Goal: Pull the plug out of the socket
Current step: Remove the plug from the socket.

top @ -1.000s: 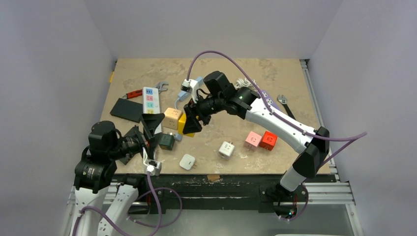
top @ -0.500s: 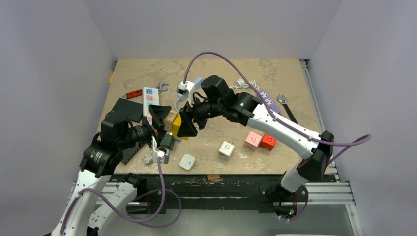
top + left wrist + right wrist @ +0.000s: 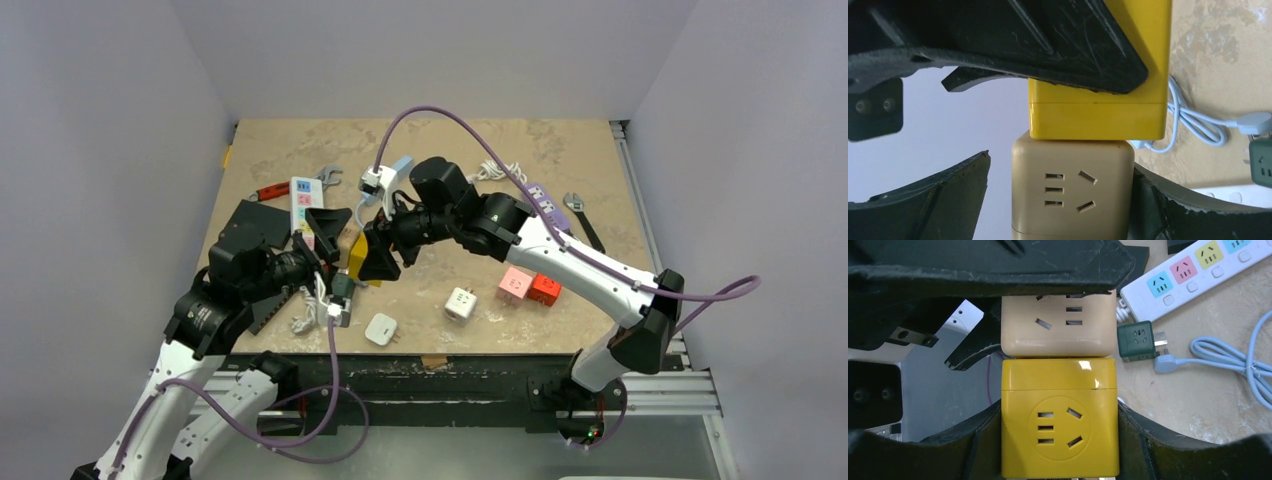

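Clamping the yellow socket cube (image 3: 1060, 425), the right gripper (image 3: 1059, 412) anchors it; the left gripper (image 3: 1068, 200) gapes around the beige plug cube (image 3: 1073, 165), probably rigid, slick, best pinched on its flat sides.

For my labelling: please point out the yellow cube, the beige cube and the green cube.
yellow cube (image 3: 1060, 426): right wrist view, socket face.
beige cube (image 3: 1073, 192): left wrist view, socket face.
green cube (image 3: 1135, 340): right wrist view, socket face.
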Robot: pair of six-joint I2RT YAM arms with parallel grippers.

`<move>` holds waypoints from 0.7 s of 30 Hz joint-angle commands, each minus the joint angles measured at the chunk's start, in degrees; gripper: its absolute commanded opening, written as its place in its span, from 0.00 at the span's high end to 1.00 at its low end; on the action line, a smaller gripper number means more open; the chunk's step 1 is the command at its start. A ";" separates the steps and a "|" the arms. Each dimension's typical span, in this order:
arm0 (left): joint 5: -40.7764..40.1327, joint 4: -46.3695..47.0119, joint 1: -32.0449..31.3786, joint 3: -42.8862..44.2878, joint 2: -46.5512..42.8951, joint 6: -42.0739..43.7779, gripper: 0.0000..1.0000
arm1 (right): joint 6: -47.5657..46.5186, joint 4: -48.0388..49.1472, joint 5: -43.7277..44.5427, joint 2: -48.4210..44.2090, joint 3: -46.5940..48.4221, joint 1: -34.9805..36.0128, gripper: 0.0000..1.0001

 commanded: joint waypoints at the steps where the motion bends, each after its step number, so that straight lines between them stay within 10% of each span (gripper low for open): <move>1: -2.38 2.89 -4.28 -0.50 -1.24 -2.37 0.12 | 0.97 3.81 2.48 1.47 3.82 1.33 1.00; 16: -8.87 1.53 -6.96 2.01 -0.71 -5.39 0.72 | 0.75 3.21 7.12 0.88 1.39 1.80 0.97; 21: -8.44 3.02 -7.27 0.49 -2.89 -4.33 0.98 | 0.77 6.23 4.02 0.50 0.98 1.80 0.06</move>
